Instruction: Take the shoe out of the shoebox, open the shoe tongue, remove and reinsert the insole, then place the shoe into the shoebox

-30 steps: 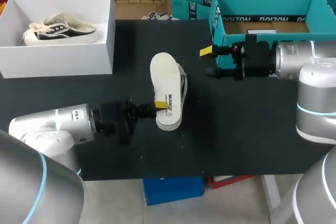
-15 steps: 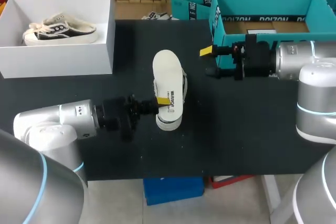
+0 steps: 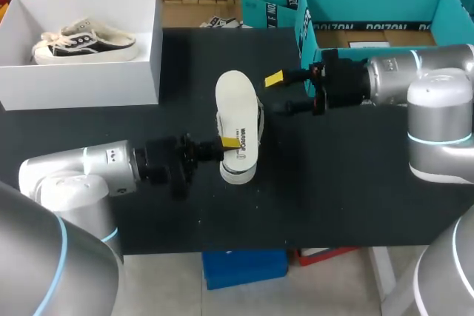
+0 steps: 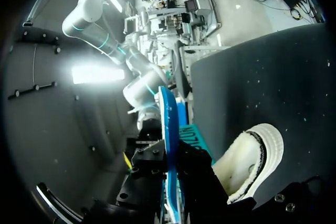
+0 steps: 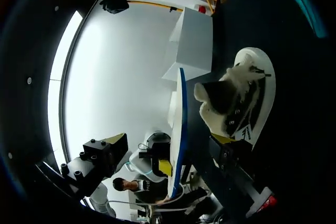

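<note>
White shoebox (image 3: 81, 83): set at the table's far left corner, with a second shoe (image 3: 81, 41) lying inside it.

Left gripper (image 3: 228, 143): reached in from the left to the heel end of the shoe. One yellow tip is pressed on the insole and the other is hidden behind it, so the insole appears to be clamped above the shoe.

Shoe (image 3: 237, 120): out of the box, near the middle of the black table (image 3: 333, 183). It is stood upright on its sole with the opening turned up, under the white insole.

Right gripper (image 3: 280, 94): hung just beside the shoe's toe half. Its fingers are spread apart and nothing is held between them.

Teal shoebox (image 3: 370, 5): set at the far right, behind the right arm. No shoe can be seen in it.

Step in hand: judged to be the handling of the insole, after it is drawn out.

How it is best done: the insole should be held firm and steady by the left gripper. The right fingers should be brought to the insole's free end, so that only the insole is pinched, clear of the laces. It should then be lowered toward the shoe slowly, so the insole is not twisted out of the clamp.
</note>
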Controlling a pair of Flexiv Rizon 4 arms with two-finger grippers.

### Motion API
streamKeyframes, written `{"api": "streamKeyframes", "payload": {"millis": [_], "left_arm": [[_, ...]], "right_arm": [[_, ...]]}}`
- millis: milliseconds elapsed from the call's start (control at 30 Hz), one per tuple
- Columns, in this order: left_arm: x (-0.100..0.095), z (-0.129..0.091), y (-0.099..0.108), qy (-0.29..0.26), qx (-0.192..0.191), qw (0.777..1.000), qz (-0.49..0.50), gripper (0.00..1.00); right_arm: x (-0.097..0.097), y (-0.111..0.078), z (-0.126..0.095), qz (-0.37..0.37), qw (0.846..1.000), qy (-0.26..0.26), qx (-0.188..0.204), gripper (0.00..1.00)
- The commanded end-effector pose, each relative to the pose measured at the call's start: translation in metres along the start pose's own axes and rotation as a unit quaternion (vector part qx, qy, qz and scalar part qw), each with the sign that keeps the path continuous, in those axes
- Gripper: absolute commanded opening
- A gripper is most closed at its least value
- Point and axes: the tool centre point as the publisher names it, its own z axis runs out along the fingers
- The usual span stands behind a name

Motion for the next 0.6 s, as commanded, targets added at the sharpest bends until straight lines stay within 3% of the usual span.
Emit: {"api": "streamKeyframes", "payload": {"millis": [33,433,500,533,600], "left_arm": [[0.000,0.000,-0.002,0.002,-0.003,1.000,0.001,0.00],[0.000,0.000,-0.002,0.002,-0.003,1.000,0.001,0.00],[0.000,0.000,-0.002,0.002,-0.003,1.000,0.001,0.00],[0.000,0.000,-0.002,0.002,-0.003,1.000,0.001,0.00],[0.000,0.000,-0.002,0.002,-0.003,1.000,0.001,0.00]], "right_arm": [[-0.008,0.006,0.020,0.003,1.000,0.005,0.026,1.00],[-0.011,-0.006,0.045,0.016,0.999,0.020,0.034,1.00],[-0.011,-0.007,0.048,0.017,0.999,0.021,0.035,0.95],[-0.011,-0.007,0.049,0.018,0.999,0.021,0.036,0.85],[-0.011,-0.007,0.051,0.019,0.999,0.022,0.035,0.78]]}}
